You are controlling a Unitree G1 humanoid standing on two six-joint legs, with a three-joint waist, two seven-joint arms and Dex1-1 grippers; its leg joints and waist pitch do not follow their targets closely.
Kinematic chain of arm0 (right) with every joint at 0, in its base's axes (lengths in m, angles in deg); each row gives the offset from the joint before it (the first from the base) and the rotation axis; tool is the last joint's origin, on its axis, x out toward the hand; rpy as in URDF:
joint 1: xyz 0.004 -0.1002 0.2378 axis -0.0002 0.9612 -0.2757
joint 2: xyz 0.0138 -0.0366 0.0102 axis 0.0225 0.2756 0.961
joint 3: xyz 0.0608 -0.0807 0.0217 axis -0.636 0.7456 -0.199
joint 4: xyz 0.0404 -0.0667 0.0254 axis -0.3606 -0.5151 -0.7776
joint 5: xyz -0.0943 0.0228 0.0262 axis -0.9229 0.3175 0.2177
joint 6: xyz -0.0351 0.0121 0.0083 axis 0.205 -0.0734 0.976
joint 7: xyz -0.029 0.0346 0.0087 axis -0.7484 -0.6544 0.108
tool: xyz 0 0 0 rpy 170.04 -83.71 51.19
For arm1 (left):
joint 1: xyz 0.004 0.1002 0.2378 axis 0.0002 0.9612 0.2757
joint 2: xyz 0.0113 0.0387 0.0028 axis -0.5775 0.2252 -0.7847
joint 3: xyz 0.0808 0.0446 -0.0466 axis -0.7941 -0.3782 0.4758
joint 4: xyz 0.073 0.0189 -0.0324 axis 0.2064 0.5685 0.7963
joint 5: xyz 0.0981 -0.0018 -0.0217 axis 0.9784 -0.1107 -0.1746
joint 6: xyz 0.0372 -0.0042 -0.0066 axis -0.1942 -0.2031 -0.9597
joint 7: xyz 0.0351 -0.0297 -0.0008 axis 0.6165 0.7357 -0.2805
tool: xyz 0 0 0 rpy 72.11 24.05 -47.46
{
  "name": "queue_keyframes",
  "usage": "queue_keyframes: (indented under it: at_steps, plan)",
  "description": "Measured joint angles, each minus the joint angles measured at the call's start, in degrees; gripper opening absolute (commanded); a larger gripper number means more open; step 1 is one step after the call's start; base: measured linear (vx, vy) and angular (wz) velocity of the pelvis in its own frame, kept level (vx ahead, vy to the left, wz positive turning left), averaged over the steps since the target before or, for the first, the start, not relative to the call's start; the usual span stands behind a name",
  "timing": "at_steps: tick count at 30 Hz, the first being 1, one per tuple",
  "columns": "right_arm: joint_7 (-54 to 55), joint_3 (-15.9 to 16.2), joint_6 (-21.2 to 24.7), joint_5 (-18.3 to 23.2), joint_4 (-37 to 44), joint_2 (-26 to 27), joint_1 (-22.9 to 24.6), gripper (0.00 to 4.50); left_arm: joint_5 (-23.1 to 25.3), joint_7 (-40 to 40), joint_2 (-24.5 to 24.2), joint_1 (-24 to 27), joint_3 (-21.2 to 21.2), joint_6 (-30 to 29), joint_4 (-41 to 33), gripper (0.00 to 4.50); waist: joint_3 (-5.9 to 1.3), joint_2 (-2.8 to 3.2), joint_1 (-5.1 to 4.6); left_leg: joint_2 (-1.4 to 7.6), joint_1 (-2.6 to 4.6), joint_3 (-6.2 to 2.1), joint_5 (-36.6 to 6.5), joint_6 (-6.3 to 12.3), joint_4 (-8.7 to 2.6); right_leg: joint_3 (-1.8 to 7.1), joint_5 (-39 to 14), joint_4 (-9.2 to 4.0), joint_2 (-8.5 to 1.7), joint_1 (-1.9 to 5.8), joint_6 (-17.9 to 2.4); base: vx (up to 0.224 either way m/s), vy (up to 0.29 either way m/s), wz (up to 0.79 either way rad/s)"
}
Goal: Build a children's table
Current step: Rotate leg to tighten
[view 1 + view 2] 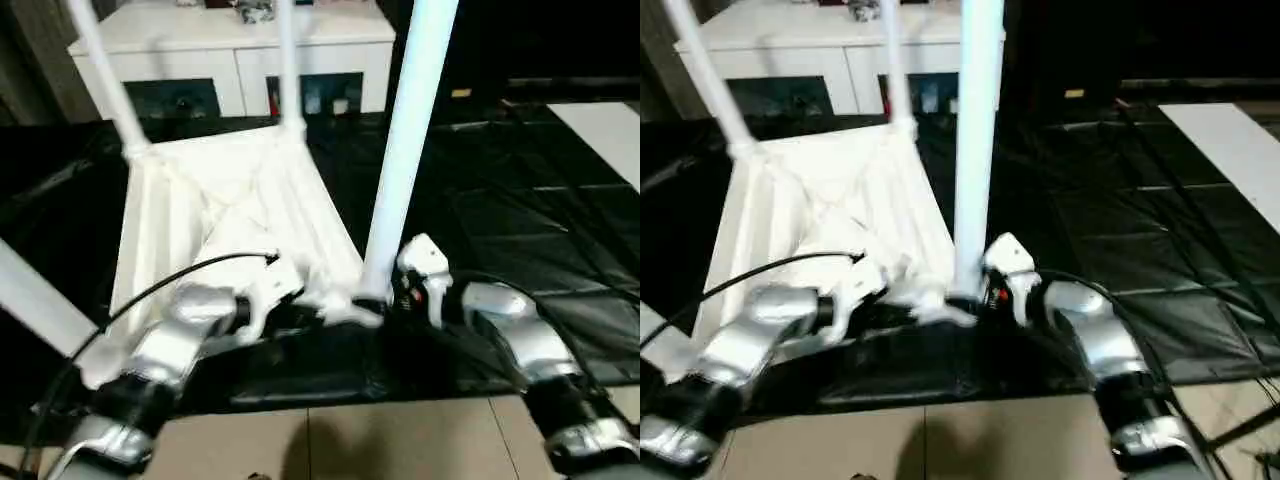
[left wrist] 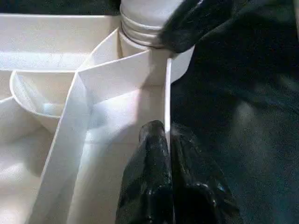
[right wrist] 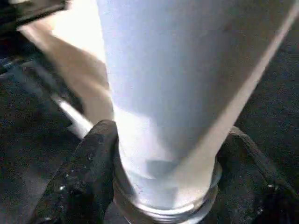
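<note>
Upright, leg (image 1: 410, 140) clamped in right end effector (image 3: 163, 186) (left end effector (image 2: 166, 163) pinching tabletop (image 1: 230, 200) rim).

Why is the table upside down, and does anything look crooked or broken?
Nothing looks broken. The table top lies ribbed side up on the black cover so legs can go in. The right gripper holds the near leg at its corner socket; the left gripper pinches the top's rim. The far legs lean slightly apart.
</note>
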Motion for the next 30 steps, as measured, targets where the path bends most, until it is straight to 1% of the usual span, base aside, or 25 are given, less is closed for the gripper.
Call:
queue_keyframes:
  at_steps: [3, 5, 6, 8, 12, 14, 15, 16, 17, 18, 19, 20, 24, 28, 29, 30]
  plan:
    - [9.24, -1.71, 2.47, -1.63, -0.8, 3.58, -0.94, 2.66, 0.95, -5.12, 3.06, -2.06, 0.4, -2.51, 2.02, 0.0, 0.01, -0.01, -0.47, -0.02, 0.01, 0.0, 0.0, 0.0, 0.0, 0.01, -0.01, -0.02, -0.01, -0.03, 0.01, 0.0, 0.0, 0.0]
    - [16.64, -3.26, 3.97, -2.65, -2.52, 6.59, -2.44, 2.66, 1.56, -9.6, 5.54, -3.72, 0.66, -3.95, 3.94, 0.0, 0.01, -0.01, -0.86, -0.02, 0.02, 0.0, 0.0, 0.0, 0.01, 0.01, 0.0, -0.01, -0.01, -0.05, 0.01, 0.0, 0.0, 0.0]
    - [19.05, -3.5, 4.56, -3.02, -2.93, 7.15, -2.94, 2.65, 1.72, -10.9, 6.35, -4.32, 0.69, -4.35, 4.54, 0.0, 0.0, 0.0, -0.9, -0.02, -0.02, 0.0, 0.0, 0.0, 0.0, 0.01, 0.0, -0.02, -0.01, -0.09, 0.01, 0.0, 0.0, 0.0]
    - [25.33, -4.96, 5.28, -3.68, -4.93, 9.51, -4.44, 2.65, 2.36, -14.83, 8.71, -5.82, 0.75, -4.98, 6.49, 0.0, -0.03, 0.05, -0.92, -0.02, -0.01, 0.0, 0.0, 0.0, 0.0, 0.01, 0.01, -0.01, -0.01, -0.07, -0.02, 0.0, 0.0, 0.0]
    - [31.96, -5.19, 4.56, -5.16, -8.75, 11.28, -7.2, 2.65, 3.03, -18.83, 11.07, -7.96, 1.05, -4.72, 9.62, 0.0, -0.13, 0.21, -0.88, -0.03, -0.04, 0.0, 0.01, 0.01, -0.01, 0.0, 0.17, -0.02, -0.01, -0.06, -0.28, 0.0, 0.0, 0.0]
    - [35.48, -5.97, 4.26, -5.79, -11.24, 12.78, -9.04, 2.65, 3.47, -20.58, 11.65, -9.1, 1.1, -3.97, 11.4, 0.0, -0.14, 0.22, -0.88, -0.02, -0.04, -0.01, 0.01, 0.01, -0.01, -0.03, 0.2, 0.01, -0.01, -0.07, -0.32, 0.0, 0.0, 0.0]
    - [36.42, -6.45, 4.19, -5.91, -11.84, 13.24, -9.47, 3.21, 3.69, -21.28, 11.93, -9.36, 1.1, -3.78, 11.81, 0.0, -0.14, 0.21, -0.88, -0.02, -0.05, -0.02, 0.0, 0.01, -0.04, -0.05, 0.2, 0.0, -0.01, -0.07, -0.33, 0.0, 0.0, 0.0]
    - [36.5, -6.91, 4.02, -5.99, -11.94, 13.54, -9.55, 3.35, 3.85, -21.44, 12.01, -9.44, 1.1, -3.74, 11.84, 0.0, -0.12, 0.17, -0.84, -0.03, -0.05, -0.02, -0.02, 0.02, -0.06, -0.05, 0.2, 0.0, -0.01, -0.07, -0.33, 0.0, 0.0, 0.0]
    - [36.44, -6.96, 3.73, -6.03, -11.96, 13.6, -9.53, 3.35, 3.93, -21.47, 12.02, -9.47, 1.1, -3.65, 11.82, 0.0, -0.11, 0.15, -0.76, -0.03, -0.05, -0.02, -0.04, 0.04, -0.08, -0.05, 0.2, 0.0, -0.01, -0.07, -0.33, 0.0, 0.0, 0.0]
    - [36.11, -6.74, 3.33, -6.12, -11.86, 14.04, -9.38, 3.42, 4.12, -22.25, 11.97, -9.56, 1.17, -3.61, 11.83, 0.0, -0.09, 0.04, -0.87, -0.02, -0.06, -0.02, -0.04, 0.04, -0.13, -0.06, 0.2, 0.0, -0.01, -0.09, -0.33, 0.0, 0.0, 0.0]
    - [35.38, -6.62, 3.0, -6.09, -11.37, 14.21, -9.02, 3.55, 4.14, -22.54, 11.69, -9.57, 1.43, -3.53, 11.82, 0.0, -0.06, -0.09, -1.0, 0.0, -0.06, -0.03, -0.04, 0.04, -0.18, -0.12, 0.2, 0.0, -0.01, -0.13, -0.33, 0.0, 0.0, 0.0]
    - [34.89, -6.57, 2.88, -6.04, -11.16, 14.2, -8.9, 3.78, 4.17, -22.68, 11.53, -9.57, 1.59, -3.53, 11.81, 0.0, -0.05, -0.14, -1.05, 0.01, -0.06, -0.04, -0.04, 0.04, -0.19, -0.15, 0.2, 0.01, 0.0, -0.14, -0.32, 0.0, 0.0, 0.0]
    - [29.2, -5.85, 2.0, -4.73, -10.23, 12.49, -8.07, 3.92, 4.13, -21.12, 10.05, -8.73, 1.62, -3.0, 10.58, 0.0, 0.0, -0.22, -1.16, 0.05, -0.06, -0.05, -0.04, 0.04, -0.24, -0.18, 0.2, 0.01, 0.02, -0.17, -0.31, 0.0, 0.0, 0.0]
    - [18.95, -3.84, 0.74, -3.41, -7.87, 7.73, -6.09, 3.92, 3.47, -16.36, 7.4, -6.4, 1.54, -2.15, 7.6, 0.0, 0.0, -0.24, -1.04, 0.09, -0.04, -0.06, -0.04, 0.03, -0.27, -0.22, 0.17, 0.03, 0.04, -0.18, -0.27, 0.0, 0.0, 0.0]
    - [15.92, -3.18, 0.38, -3.14, -6.65, 6.42, -5.25, 3.92, 3.16, -14.91, 6.55, -5.63, 1.52, -1.78, 6.66, 0.0, -0.03, -0.18, -0.88, 0.09, -0.05, -0.08, -0.04, 0.03, -0.28, -0.25, 0.17, 0.04, 0.04, -0.17, -0.27, 0.0, 0.0, 0.0]
    - [14.23, -3.11, 0.2, -2.87, -6.26, 5.61, -4.82, 3.92, 3.01, -14.03, 5.98, -5.13, 1.49, -1.4, 6.25, 0.0, -0.04, -0.16, -0.87, 0.09, -0.04, -0.08, -0.04, 0.03, -0.27, -0.24, 0.17, 0.04, 0.04, -0.17, -0.28, 0.0, 0.0, 0.0]
